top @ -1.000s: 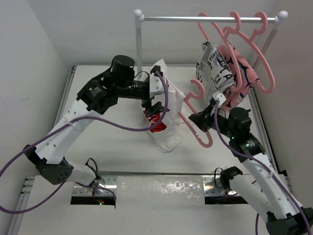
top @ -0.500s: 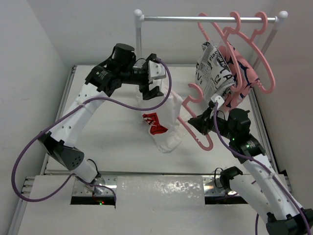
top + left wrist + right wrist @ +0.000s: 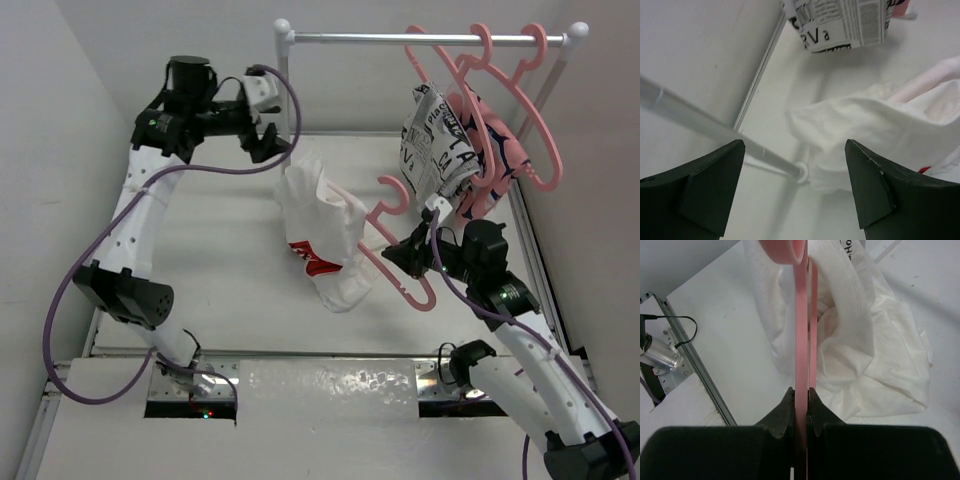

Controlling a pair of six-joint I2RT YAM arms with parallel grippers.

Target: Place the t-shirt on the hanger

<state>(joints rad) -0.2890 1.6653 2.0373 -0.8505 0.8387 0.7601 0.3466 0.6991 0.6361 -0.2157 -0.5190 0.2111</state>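
Note:
The white t-shirt [image 3: 325,225] with its red patch hangs draped over one shoulder of a salmon-pink hanger [image 3: 392,262] in the middle of the table. My right gripper [image 3: 408,250] is shut on the hanger's other shoulder; in the right wrist view the hanger [image 3: 801,340] runs up between the jaws into the t-shirt [image 3: 875,355]. My left gripper [image 3: 266,140] is open and empty, raised at the upper left near the rack post, apart from the shirt. In the left wrist view the t-shirt [image 3: 875,130] lies below the open fingers.
A white-and-metal rack [image 3: 284,90] stands at the back with several pink hangers [image 3: 520,90], a newsprint-patterned shirt [image 3: 432,140] and a pink shirt with navy marks [image 3: 495,160] on it. The rack's post base [image 3: 800,172] shows below the left gripper.
My left gripper has let go of the t-shirt and moved to the left, away from it. The shirt now hangs on the hanger alone. The right gripper has barely moved.

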